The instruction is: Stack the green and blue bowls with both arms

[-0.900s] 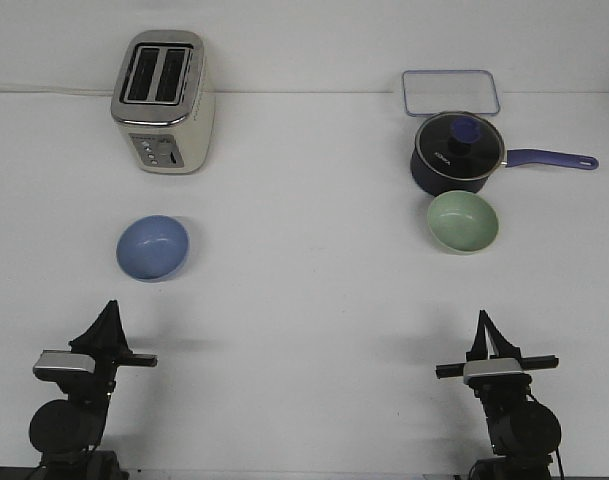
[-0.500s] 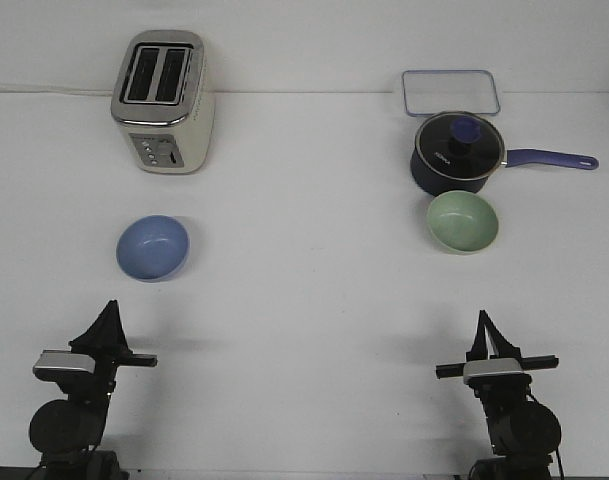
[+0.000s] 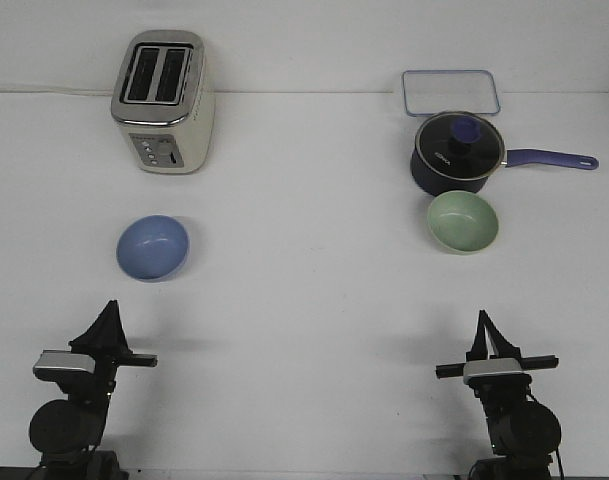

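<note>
The light blue bowl (image 3: 152,247) sits upright and empty on the white table at the left, below the toaster. The pale green bowl (image 3: 463,221) sits upright and empty at the right, just in front of the navy saucepan and close to it. My left gripper (image 3: 110,308) is near the front edge, in front of the blue bowl and well apart from it. My right gripper (image 3: 481,318) is near the front edge, in front of the green bowl and apart from it. Both grippers' fingers meet in a point and hold nothing.
A cream toaster (image 3: 164,100) stands at the back left. A dark navy saucepan (image 3: 456,152) with a blue-knobbed lid has its handle (image 3: 550,158) pointing right. A clear rectangular container (image 3: 451,92) lies behind it.
</note>
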{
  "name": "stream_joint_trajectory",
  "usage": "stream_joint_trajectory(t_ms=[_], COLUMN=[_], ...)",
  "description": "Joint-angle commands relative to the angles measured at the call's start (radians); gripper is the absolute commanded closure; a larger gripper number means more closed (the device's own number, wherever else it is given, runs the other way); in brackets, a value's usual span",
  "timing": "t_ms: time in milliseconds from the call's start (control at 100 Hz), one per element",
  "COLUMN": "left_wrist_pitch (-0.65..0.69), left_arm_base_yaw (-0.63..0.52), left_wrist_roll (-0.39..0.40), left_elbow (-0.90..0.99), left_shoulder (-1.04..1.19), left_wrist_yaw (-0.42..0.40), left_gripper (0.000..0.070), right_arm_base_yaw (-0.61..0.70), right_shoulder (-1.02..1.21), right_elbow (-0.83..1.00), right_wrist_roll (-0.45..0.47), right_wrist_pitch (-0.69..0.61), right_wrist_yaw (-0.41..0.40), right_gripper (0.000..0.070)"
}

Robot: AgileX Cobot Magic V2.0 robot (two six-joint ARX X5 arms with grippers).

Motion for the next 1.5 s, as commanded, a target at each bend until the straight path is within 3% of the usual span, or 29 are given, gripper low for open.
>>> stream_joint_trajectory(t_ms=[0,480,760,820,920,970,1100,1210,1490], left_wrist_pitch=[0.013,0.013,0.012,0.013,0.013,0.012,0.013,0.013,0.013], left_arm_base_yaw=[0.001,0.001,0.001,0.001,0.001,0.001,0.001,0.001,0.001], left_wrist_roll=[-0.002,-0.002,-0.002,-0.002,-0.002,-0.002,-0.002,-0.002,-0.002], left_elbow=[-0.019,-0.019,-0.019,-0.019,-0.019,-0.019,-0.019,-0.019,-0.019], left_shoulder=[-0.002,-0.002,-0.002,-0.002,-0.002,-0.002,-0.002,-0.002,-0.002], left_wrist_yaw=[0.0,0.0,0.0,0.0,0.0,0.0,0.0,0.0,0.0], left_gripper=[0.0687,0.0687,0.0687,0.0687,0.0687,0.0687,0.0687,0.0687,0.0687], right_arm_base_yaw=[0.0,0.0,-0.001,-0.001,-0.001,-0.001,-0.009,-0.035,-0.156], right_shoulder=[-0.002,-0.001,0.126,0.193,0.326,0.401,0.6,0.784,1.273], right_elbow=[-0.002,0.031,0.28,0.343,0.447,0.499,0.629,0.747,1.065], right_wrist_roll=[0.029,0.499,0.594,0.595,0.596,0.598,0.597,0.593,0.52], right_wrist_pitch=[0.014,-0.032,-0.272,-0.31,-0.369,-0.397,-0.438,-0.466,-0.507], right_wrist_yaw=[-0.003,-0.002,0.01,0.007,0.007,0.008,0.008,0.003,-0.071], right_gripper=[0.0695,0.0696,0.0693,0.0614,0.0302,0.0223,0.0214,0.0165,0.0166])
